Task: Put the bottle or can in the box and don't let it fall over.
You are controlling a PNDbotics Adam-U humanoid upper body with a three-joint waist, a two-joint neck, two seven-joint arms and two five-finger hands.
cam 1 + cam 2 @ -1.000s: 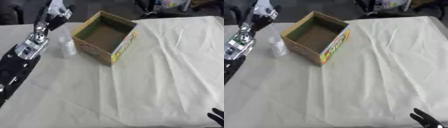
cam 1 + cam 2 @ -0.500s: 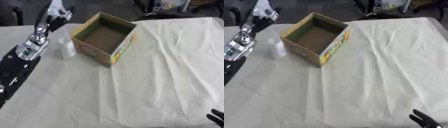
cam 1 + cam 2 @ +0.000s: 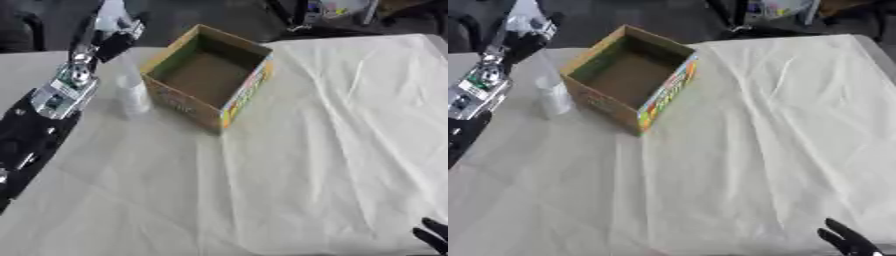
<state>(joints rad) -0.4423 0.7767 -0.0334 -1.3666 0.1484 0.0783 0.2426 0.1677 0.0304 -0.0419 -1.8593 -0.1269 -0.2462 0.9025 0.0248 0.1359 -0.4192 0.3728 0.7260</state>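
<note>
A small clear bottle (image 3: 132, 96) stands upright on the white cloth, just left of the open cardboard box (image 3: 208, 77). The box has bright printed sides, and its inside shows bare brown cardboard. My left arm reaches in from the lower left and runs past the bottle. My left hand (image 3: 112, 41) is raised higher than the bottle and does not touch it. A pale, see-through thing is between that hand's fingers; I cannot make out what it is. Only the fingertips of my right hand (image 3: 846, 242) show at the lower right corner, straight and holding nothing.
A wrinkled white cloth (image 3: 332, 140) covers the table, with wide room to the right of and in front of the box. Dark chairs and clutter (image 3: 332, 15) stand beyond the far edge.
</note>
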